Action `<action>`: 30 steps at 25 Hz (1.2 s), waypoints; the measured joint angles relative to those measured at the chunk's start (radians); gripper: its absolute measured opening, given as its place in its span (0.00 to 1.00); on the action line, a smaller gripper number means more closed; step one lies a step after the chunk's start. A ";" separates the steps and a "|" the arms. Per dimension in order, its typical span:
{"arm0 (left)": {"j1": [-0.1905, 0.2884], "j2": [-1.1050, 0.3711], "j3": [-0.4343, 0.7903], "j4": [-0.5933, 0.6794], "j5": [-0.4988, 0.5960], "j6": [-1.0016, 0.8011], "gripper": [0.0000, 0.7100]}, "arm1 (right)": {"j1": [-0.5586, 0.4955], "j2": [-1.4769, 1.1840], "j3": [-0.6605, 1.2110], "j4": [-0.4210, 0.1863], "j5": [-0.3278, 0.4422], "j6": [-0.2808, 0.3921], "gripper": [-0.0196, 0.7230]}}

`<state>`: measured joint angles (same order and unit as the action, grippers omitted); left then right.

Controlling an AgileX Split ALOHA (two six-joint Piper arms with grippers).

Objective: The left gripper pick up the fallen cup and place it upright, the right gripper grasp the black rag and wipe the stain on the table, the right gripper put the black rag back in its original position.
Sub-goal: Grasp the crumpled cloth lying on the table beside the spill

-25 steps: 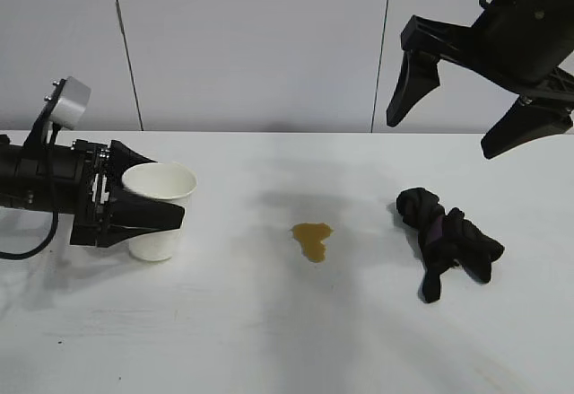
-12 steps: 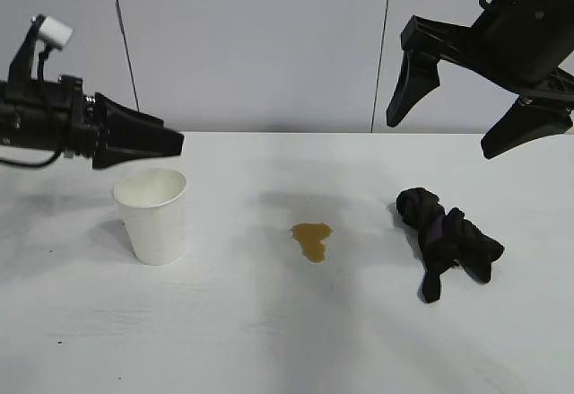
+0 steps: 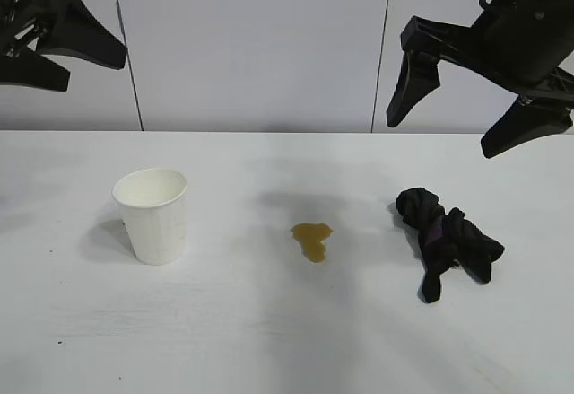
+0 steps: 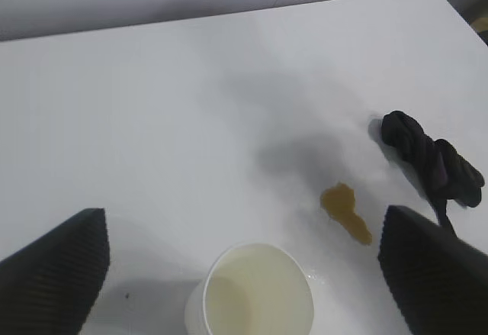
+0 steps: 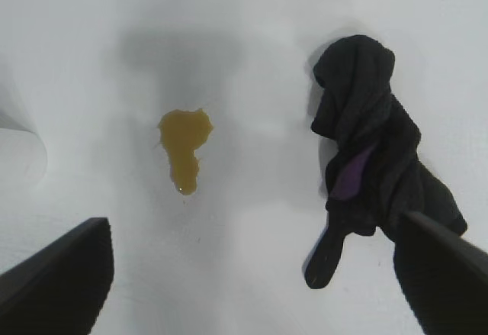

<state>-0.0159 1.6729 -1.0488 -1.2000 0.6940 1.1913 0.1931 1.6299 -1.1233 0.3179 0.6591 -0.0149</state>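
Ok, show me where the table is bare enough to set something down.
Widest bare stretch: the near edge of the white tabletop, in front of everything. Also free: between the upright white paper cup and the yellowish-brown stain. Tighter: the strip between stain and bunched black rag.

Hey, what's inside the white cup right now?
The cup stands upright on the table. From above, its visible inside looks bare and pale; the very bottom is cut off from view.

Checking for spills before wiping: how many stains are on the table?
1. The stain lies mid-table, between the upright cup and the black rag.
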 joint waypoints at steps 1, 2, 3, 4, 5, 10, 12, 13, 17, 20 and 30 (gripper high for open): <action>-0.012 0.000 -0.009 0.040 0.008 -0.051 0.98 | 0.000 0.000 0.000 0.000 0.000 -0.005 0.96; -0.028 0.000 -0.021 0.081 0.016 -0.110 0.98 | 0.000 0.000 0.000 0.000 -0.001 -0.007 0.96; -0.043 0.000 -0.031 0.116 0.017 -0.166 0.98 | 0.000 0.000 0.000 0.000 -0.001 -0.009 0.96; -0.063 0.000 -0.040 0.159 0.016 -0.211 0.98 | 0.000 0.000 0.000 0.000 -0.001 -0.009 0.96; -0.083 0.000 -0.046 0.199 0.012 -0.265 0.98 | 0.000 0.000 0.000 0.000 -0.001 -0.009 0.96; -0.158 0.000 -0.049 0.330 -0.017 -0.488 0.98 | 0.000 0.000 0.000 0.000 -0.002 -0.012 0.96; -0.169 0.000 -0.049 0.347 -0.018 -0.534 0.98 | 0.000 0.000 0.000 0.000 -0.002 -0.014 0.96; -0.172 0.000 -0.049 0.350 -0.019 -0.556 0.98 | 0.000 0.000 0.000 0.000 -0.002 -0.015 0.96; -0.176 0.000 -0.049 0.353 -0.019 -0.615 0.98 | 0.000 0.000 0.000 0.000 -0.001 -0.016 0.96; -0.176 0.000 -0.049 0.353 -0.018 -0.627 0.98 | 0.000 0.000 0.000 0.000 -0.001 -0.028 0.96; -0.176 0.000 -0.049 0.352 0.018 -0.632 0.98 | 0.000 0.000 0.000 -0.037 -0.001 -0.039 0.96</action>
<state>-0.1917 1.6729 -1.0976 -0.8478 0.7123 0.5594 0.1931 1.6299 -1.1233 0.2806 0.6581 -0.0536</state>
